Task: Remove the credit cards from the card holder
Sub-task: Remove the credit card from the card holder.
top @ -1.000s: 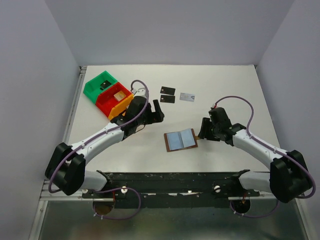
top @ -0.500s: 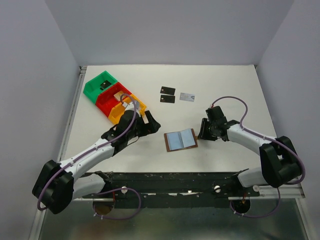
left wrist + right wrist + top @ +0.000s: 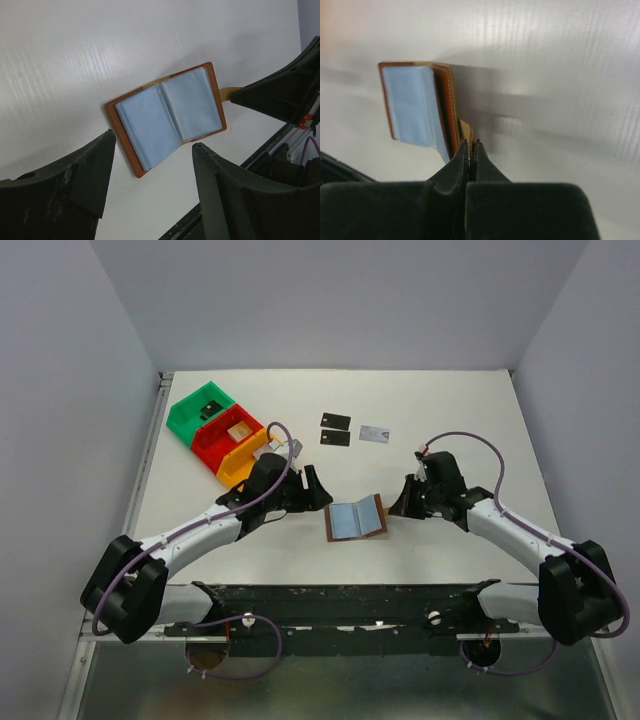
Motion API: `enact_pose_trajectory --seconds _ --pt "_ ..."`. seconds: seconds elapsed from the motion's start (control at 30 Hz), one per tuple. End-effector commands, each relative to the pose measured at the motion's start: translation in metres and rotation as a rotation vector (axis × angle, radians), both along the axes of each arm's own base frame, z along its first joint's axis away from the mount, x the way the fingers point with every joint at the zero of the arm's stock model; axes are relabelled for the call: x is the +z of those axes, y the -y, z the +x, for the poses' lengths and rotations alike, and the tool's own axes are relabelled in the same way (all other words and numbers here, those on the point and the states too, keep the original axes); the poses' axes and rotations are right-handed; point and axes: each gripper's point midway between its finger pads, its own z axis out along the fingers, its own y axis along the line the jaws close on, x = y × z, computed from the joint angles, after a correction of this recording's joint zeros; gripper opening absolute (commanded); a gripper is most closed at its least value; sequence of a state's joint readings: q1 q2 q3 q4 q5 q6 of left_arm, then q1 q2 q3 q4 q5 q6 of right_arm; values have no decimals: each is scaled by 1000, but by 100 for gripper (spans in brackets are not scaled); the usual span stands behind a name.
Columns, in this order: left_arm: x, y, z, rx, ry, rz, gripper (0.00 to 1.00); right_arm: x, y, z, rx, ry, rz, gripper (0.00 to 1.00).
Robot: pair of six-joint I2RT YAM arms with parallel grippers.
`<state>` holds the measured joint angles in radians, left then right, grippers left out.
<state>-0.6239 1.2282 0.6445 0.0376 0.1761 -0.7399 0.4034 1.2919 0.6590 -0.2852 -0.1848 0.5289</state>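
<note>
The card holder (image 3: 357, 517) is a brown leather wallet lying open, its grey-blue pockets facing up (image 3: 170, 112). Its right side is tilted up off the table. My right gripper (image 3: 398, 508) is shut on the small tan closing tab (image 3: 465, 129) at the holder's right edge (image 3: 415, 105); its tips (image 3: 471, 144) pinch the tab. My left gripper (image 3: 318, 488) hovers just left of the holder, open and empty, with its fingers (image 3: 154, 145) spread around the holder's near corner. Two black credit cards (image 3: 336, 421) (image 3: 335, 438) and a silver-blue one (image 3: 374, 434) lie on the table farther back.
Green (image 3: 202, 408), red (image 3: 228, 435) and yellow (image 3: 243, 460) bins stand in a row at the back left, close behind the left arm. The black frame rail (image 3: 350, 595) runs along the near edge. White walls surround the table.
My right gripper has shut on the closing tab and raised the holder's right side. The left gripper has moved right, close to the holder, and its jaws have narrowed a little.
</note>
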Motion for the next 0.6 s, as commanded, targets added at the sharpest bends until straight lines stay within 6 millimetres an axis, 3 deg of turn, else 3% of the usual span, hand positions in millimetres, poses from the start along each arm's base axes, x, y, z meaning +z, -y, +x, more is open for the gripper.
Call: enact_pose_trajectory --seconds 0.0,0.3,0.57 --pt "0 28 -10 -186 -5 -35 75 19 -16 -19 112 33 128 0" --pt "-28 57 -19 -294 -78 -36 77 22 -16 -31 156 39 141 0" --pt "-38 62 -18 -299 -107 -16 78 19 -15 -31 156 35 131 0"
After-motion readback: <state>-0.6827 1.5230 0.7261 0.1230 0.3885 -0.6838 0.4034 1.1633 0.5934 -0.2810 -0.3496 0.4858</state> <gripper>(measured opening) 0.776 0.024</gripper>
